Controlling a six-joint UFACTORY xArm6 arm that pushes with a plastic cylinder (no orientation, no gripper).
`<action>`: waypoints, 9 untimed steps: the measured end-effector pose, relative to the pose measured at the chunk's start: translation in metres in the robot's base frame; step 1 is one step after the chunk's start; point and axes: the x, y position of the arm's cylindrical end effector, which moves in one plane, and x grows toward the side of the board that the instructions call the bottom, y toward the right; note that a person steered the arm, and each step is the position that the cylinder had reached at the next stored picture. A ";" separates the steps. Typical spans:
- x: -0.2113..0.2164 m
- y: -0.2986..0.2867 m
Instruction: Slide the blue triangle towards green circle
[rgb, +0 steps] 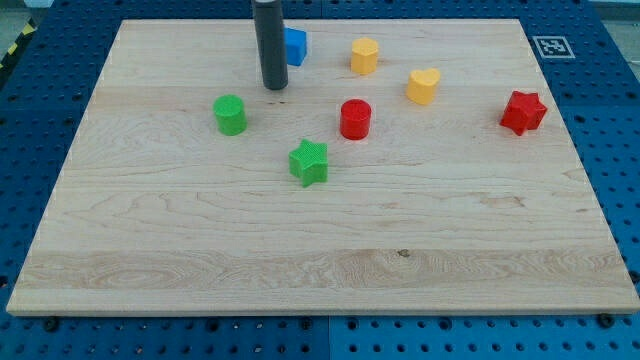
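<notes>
Seven blocks on desk (150, 250): two green, two red, two yellow, one blue triangle (296, 46); tip (275, 86) upright at its seven o'clock, a rod fitted as end effector.

A lab bench: wooden board (320, 230) on blue perforated table (610, 130), fiducial marker (549, 46).

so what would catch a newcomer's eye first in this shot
The dark rod coming down from the view's top, with my tip resting just left of the blue triangle, which it partly hides. Next, the bright blocks scattered across the wooden board: the green circle below and left of the tip, and a red star far right.
</notes>
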 end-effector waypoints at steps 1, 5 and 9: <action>-0.006 0.019; -0.056 0.057; -0.106 0.002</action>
